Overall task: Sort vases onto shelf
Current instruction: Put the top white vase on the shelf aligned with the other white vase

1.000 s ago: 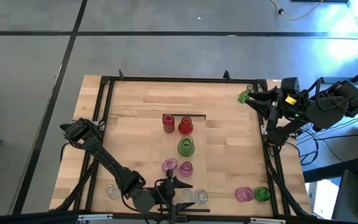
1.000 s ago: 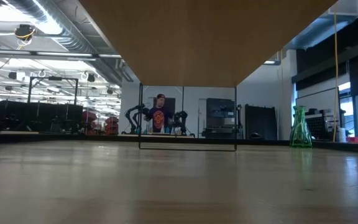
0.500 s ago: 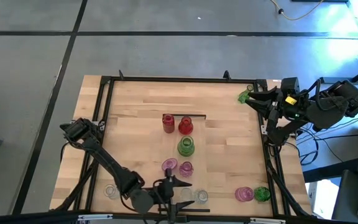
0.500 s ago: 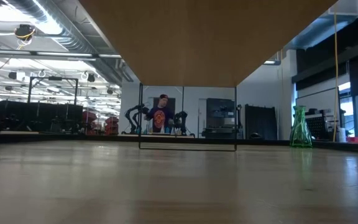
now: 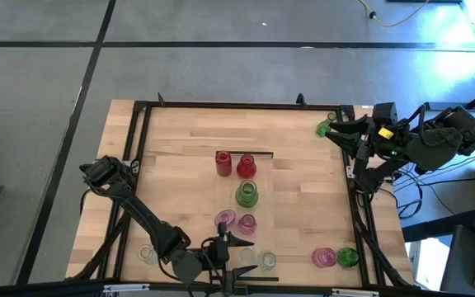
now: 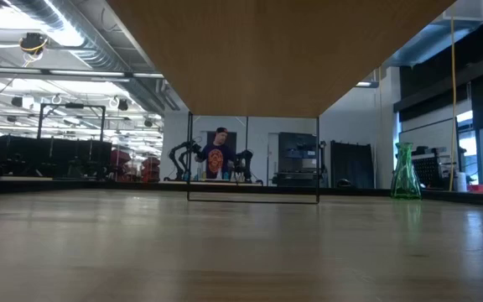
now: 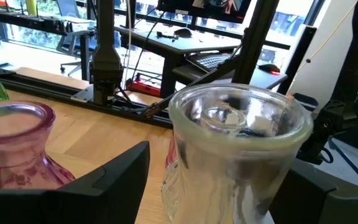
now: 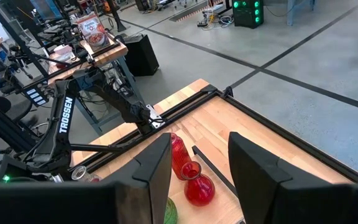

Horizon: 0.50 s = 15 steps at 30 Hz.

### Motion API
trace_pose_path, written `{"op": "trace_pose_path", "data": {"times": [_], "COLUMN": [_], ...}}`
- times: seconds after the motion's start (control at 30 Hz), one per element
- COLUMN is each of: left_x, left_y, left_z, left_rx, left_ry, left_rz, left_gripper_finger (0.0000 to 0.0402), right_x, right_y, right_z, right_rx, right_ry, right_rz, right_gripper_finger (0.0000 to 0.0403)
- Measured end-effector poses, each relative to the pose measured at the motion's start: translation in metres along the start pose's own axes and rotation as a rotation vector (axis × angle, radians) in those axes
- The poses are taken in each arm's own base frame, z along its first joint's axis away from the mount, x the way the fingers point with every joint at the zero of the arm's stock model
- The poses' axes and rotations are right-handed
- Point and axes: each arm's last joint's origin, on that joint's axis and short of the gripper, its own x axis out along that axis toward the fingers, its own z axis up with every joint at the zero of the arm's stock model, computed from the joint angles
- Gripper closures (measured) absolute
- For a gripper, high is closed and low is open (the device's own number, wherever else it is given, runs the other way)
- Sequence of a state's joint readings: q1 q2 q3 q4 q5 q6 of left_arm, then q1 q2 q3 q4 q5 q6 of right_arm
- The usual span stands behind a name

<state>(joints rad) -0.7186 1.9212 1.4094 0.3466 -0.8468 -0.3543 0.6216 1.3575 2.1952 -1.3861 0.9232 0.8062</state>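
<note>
Several small glass vases stand upright on the table. Two red ones (image 5: 223,161) (image 5: 246,167), a green one (image 5: 246,194) and two pink ones (image 5: 225,219) (image 5: 246,223) stand mid-table. My left gripper (image 5: 236,254) is open at the near edge. Its fingers stand on either side of a clear vase (image 7: 235,143) without visibly touching it. My right gripper (image 5: 335,129) is open at the far right corner. A green vase (image 5: 324,128) stands just beyond its fingertips, also seen in the low view (image 6: 405,172). The shelf does not stand out in the high view.
More vases stand along the near edge: a clear one (image 5: 147,254) at the left, another clear one (image 5: 266,261), and a pink (image 5: 324,257) and a green one (image 5: 346,256) at the right. A black frame (image 5: 221,105) rims the table. A wooden board's underside (image 6: 267,50) spans the low view.
</note>
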Motion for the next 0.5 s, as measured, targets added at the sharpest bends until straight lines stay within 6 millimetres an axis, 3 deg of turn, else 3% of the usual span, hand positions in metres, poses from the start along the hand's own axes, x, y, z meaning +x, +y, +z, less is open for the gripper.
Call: {"op": "trace_pose_path", "data": {"times": [0.5], "left_x": [-0.007], "left_y": [-0.004], "left_z": [0.014], "left_rx": [-0.057], "left_ry": [-0.027], "left_rz": [-0.057], "left_gripper_finger": [0.0130], "right_x": [0.000], "right_y": [0.000], "right_z": [0.000], "right_rx": [0.000], "right_ry": [0.000], "right_rz": [0.000], "right_gripper_finger": [0.0256]}}
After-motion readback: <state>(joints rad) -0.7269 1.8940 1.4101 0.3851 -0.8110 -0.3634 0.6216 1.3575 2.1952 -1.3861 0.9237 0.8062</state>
